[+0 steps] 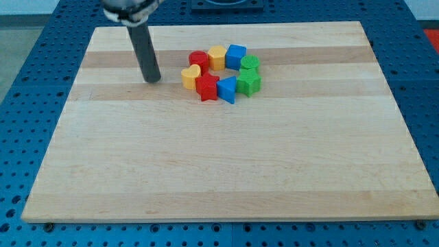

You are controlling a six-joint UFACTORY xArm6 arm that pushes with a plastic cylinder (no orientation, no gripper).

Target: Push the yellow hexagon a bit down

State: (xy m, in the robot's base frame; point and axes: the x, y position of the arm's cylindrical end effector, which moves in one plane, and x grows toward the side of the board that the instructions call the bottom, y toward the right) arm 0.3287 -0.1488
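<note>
- Here my tip (152, 79) rests on the table (219, 171) near its top-left corner, well apart from the blocks and to their left.
- There is no pincer: the arm ends in a bare rod, gripping nothing.
- The yellow hexagon (217, 57) sits toward the table's top edge, touching the red cylinder (199, 60) on its left and the blue cube (236, 55) on its right.
- Together with a yellow heart (190, 77), red star (206, 87), blue triangle (227, 89), green star (248, 82) and green cylinder (250, 64), they form a tight ring.
</note>
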